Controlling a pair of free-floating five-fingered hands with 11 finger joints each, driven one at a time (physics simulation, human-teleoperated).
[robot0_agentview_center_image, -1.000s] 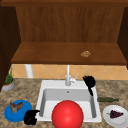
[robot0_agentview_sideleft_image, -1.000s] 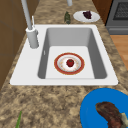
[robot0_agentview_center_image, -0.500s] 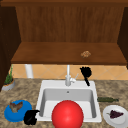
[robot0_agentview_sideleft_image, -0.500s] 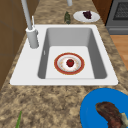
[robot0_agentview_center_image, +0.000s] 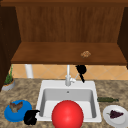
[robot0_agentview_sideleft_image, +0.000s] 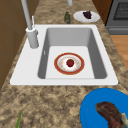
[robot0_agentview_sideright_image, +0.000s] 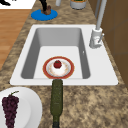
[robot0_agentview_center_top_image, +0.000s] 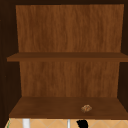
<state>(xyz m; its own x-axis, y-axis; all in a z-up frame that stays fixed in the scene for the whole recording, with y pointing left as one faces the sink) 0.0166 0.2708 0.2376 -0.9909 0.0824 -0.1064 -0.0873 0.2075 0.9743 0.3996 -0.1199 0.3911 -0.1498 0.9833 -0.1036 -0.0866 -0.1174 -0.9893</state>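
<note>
My right hand (robot0_agentview_center_image: 80, 70) floats just under the cabinet's lower shelf (robot0_agentview_center_image: 50, 53), above and right of the faucet (robot0_agentview_center_image: 67, 77); only one thin finger points down, and it holds nothing. Its top also shows at the bottom of the upper view (robot0_agentview_center_top_image: 82, 123). A small brown lump (robot0_agentview_center_image: 85, 54) lies on the shelf just above this hand. My left hand (robot0_agentview_center_image: 31, 117) hovers at the front left, beside a blue plate (robot0_agentview_center_image: 10, 115) with brown food, fingers relaxed. A red round thing (robot0_agentview_center_image: 67, 115) shows in front of the sink in the front view; the side views show a red fruit (robot0_agentview_sideleft_image: 70, 62) on a red-rimmed plate (robot0_agentview_sideleft_image: 58, 68).
A white plate (robot0_agentview_center_image: 111, 121) with dark grapes (robot0_agentview_sideright_image: 10, 107) sits on the counter at the right. A dark green bottle (robot0_agentview_center_image: 107, 99) lies beside the sink's right rim. A potted plant (robot0_agentview_center_image: 8, 82) stands at the back left, beside a white cylinder (robot0_agentview_center_image: 28, 71).
My right hand has risen from beside the faucet towards the shelf's underside and drifted slightly left. The left hand has stayed put.
</note>
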